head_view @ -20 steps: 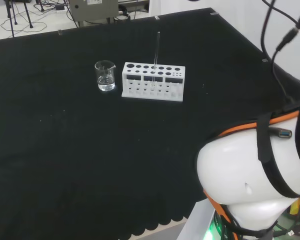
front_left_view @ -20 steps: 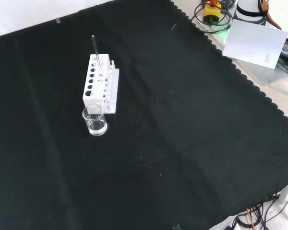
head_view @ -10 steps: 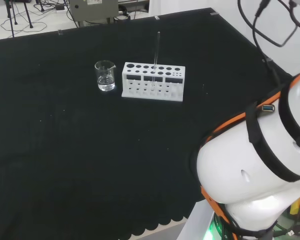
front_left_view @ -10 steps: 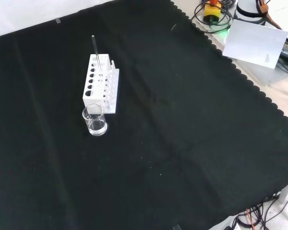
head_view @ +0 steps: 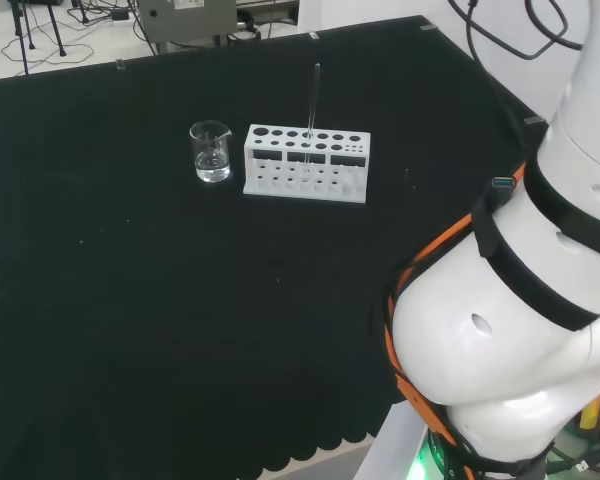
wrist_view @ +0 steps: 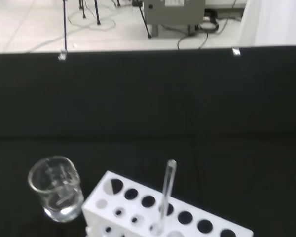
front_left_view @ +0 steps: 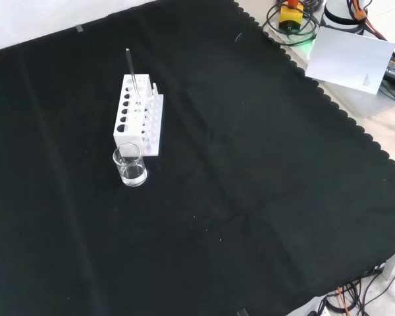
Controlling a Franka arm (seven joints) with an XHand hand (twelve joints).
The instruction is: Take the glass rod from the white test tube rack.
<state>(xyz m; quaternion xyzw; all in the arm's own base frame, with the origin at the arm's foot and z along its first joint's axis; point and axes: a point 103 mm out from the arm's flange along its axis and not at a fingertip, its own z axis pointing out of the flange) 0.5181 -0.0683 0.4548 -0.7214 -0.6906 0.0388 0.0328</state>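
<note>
- Since the earlier head view, only the big white arm has moved: it has turned and risen higher at the right. The rack, the rod and the beaker are just where they were.
- On the desk, which has a black cloth on it, stands the white test tube rack. It has rows of round holes in its top.
- One glass rod stands up in a hole near the middle of the rack. It sticks out high above the rack's top and is almost straight up.
- No other hole of the rack plainly has anything in it.
- A small clear beaker stands just beside the rack, at the rack's left end in the head view. In the front view it is in front of the rack.
- A little clear water seems to sit at the bottom of the beaker.
- Nothing touches the rod but the rack.
- I cannot tell if the hand is open or closed.
- The arm is well apart from the rack.
</note>
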